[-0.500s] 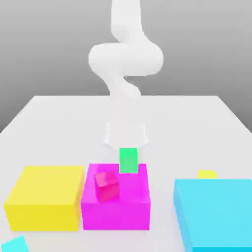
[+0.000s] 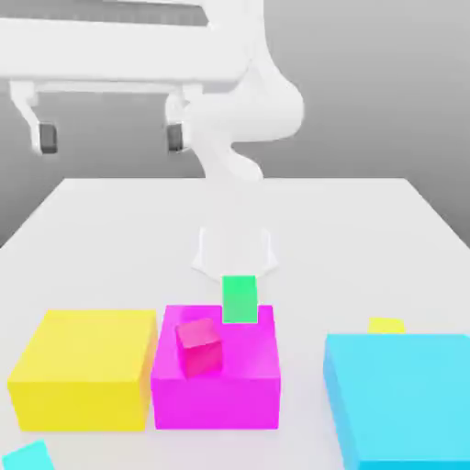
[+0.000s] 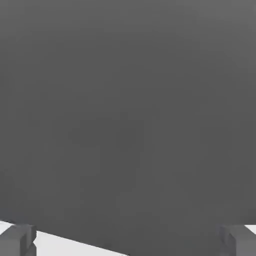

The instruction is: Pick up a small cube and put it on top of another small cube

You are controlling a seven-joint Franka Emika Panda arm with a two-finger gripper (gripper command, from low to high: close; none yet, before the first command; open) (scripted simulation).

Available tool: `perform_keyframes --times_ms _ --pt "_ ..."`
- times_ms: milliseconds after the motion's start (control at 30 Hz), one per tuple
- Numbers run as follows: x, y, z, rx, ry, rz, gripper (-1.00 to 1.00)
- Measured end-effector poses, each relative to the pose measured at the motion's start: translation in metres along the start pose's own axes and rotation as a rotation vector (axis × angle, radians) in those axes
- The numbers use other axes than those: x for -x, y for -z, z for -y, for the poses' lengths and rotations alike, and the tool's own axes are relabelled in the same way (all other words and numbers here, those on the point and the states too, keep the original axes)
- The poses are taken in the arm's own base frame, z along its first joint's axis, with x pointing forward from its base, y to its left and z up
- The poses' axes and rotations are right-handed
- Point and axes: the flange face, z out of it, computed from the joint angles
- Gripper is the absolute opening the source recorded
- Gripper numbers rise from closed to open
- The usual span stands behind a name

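Observation:
A small cyan cube (image 2: 27,456) lies on the white table at the front edge, on the exterior view's left, partly cut off by the picture's edge. My gripper (image 2: 110,138) hangs high above the table on that same side, far from every cube. It is open, its two dark fingertips (image 2: 46,138) wide apart with nothing between them. In the hand view the gripper (image 3: 128,241) faces grey background, and the grey fingertips (image 3: 17,240) frame a strip of white table.
Three big blocks line the front: yellow (image 2: 87,372), magenta (image 2: 220,386), large cyan (image 2: 399,399). A small red-pink cube (image 2: 199,347) sits on the magenta block. A small green cube (image 2: 240,299) stands behind it, a small yellow cube (image 2: 386,325) behind the cyan block.
The hand with its open fingers has swung into the exterior view at the upper left. The blocks and cubes have not moved.

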Motion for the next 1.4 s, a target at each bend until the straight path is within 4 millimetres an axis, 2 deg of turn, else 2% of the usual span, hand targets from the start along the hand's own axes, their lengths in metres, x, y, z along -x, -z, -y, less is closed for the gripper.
perform_keyframes --times_ms 167,300,567,700,733,933,967,1067,1133,1267,1400 --pt "-0.008 -0.079 -0.047 0.055 0.069 0.094 0.0" --pt "-0.004 -0.14 -0.082 0.096 0.14 0.173 0.0" --pt "0.026 -0.249 -0.17 0.181 0.276 0.334 0.0" --pt "0.046 -0.306 -0.191 0.189 0.292 0.352 0.0" --pt "0.049 -0.314 -0.193 0.189 0.291 0.354 -1.0" --pt "0.051 -0.318 -0.195 0.188 0.291 0.356 -1.0" --pt "0.049 -0.313 -0.193 0.188 0.292 0.356 -1.0" --pt "0.036 -0.277 -0.184 0.189 0.293 0.355 -1.0" --pt "0.034 -0.254 -0.171 0.185 0.296 0.357 -1.0" --pt "0.047 -0.217 -0.134 0.172 0.314 0.364 -1.0" --pt "0.067 -0.183 -0.1 0.162 0.337 0.372 -1.0"
